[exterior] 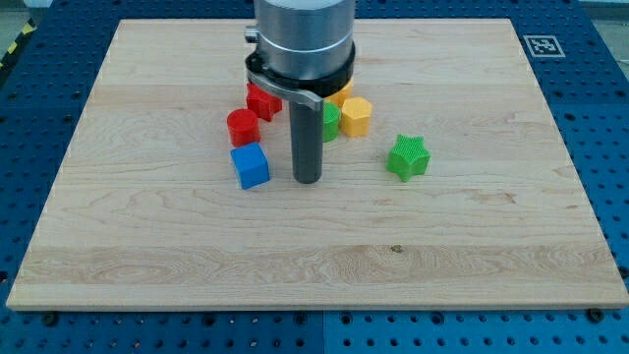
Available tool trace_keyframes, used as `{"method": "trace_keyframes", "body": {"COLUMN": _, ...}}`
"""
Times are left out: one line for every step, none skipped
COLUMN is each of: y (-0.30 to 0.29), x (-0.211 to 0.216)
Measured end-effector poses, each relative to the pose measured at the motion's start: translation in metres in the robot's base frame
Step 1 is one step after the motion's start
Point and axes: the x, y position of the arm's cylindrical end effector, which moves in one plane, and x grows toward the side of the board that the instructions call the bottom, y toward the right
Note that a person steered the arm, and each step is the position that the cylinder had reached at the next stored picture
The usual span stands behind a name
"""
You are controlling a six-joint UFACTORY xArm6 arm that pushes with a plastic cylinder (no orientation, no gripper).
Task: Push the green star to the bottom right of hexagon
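Resting mid-tabletop (pixel 147 246), my tip (pixel 308 180) touches nothing; green star (pixel 408 157) already sits bottom-right of yellow hexagon (pixel 356 116). No gripper here.

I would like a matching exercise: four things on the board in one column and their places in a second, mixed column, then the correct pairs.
Things:
1. green star
2. blue cube
3. yellow hexagon
4. my tip

Places:
A. just to the view's left of my tip
B. between the blue cube and the green star
C. farthest to the view's right
D. up and to the view's left of the green star

Pairs: 1-C, 2-A, 3-D, 4-B
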Motion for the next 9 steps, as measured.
{"method": "trace_keyframes", "body": {"y": -0.026, "x": -0.003}}
{"method": "trace_keyframes", "body": {"y": -0.038, "x": -0.008}}
{"method": "trace_keyframes", "body": {"y": -0.038, "x": -0.008}}
{"method": "trace_keyframes", "body": {"y": -0.011, "x": -0.008}}
{"method": "trace_keyframes", "body": {"y": 0.037, "x": -0.008}}
{"method": "trace_keyframes", "body": {"y": 0.074, "x": -0.008}}
{"method": "trace_keyframes", "body": {"y": 0.078, "x": -0.013}}
{"method": "trace_keyframes", "body": {"y": 0.078, "x": -0.024}}
{"method": "trace_keyframes", "body": {"y": 0.091, "x": -0.025}}
